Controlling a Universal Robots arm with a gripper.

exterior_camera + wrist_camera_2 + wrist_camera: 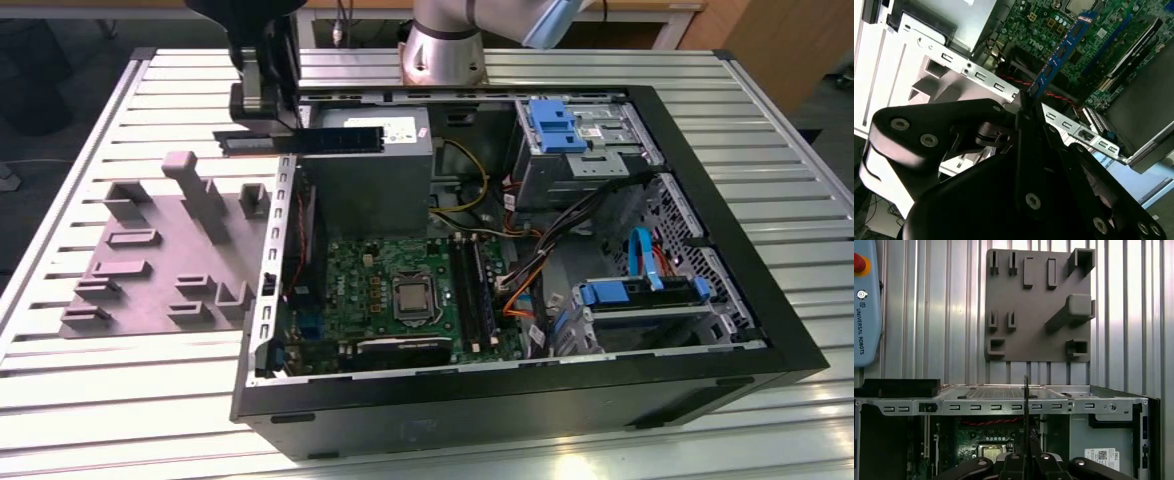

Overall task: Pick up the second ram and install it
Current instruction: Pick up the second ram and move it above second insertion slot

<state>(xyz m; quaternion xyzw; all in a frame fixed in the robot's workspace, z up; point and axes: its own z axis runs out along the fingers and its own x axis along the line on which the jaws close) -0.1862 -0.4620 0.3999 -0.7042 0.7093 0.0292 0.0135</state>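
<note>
Between the closed fingers [1030, 122], the second ram [1063, 49] is being gripped across its flat faces, a long stretch of it reaching out from the fingers above the rim of the open computer case [534, 400]. Below and beyond the fingers, the motherboard [350, 275] is lying inside the case. On the fingers' other side, outside the case wall, the grey holder plate [147, 280] is sitting on the slatted table [80, 400]. The stick is judged light, thin and stiff, yet fragile, with chips and edge contacts that tolerate little bending or scraping. The sensible hold is on the flat faces, leaving the contact edge free, as the fingers appear to be doing.
</note>
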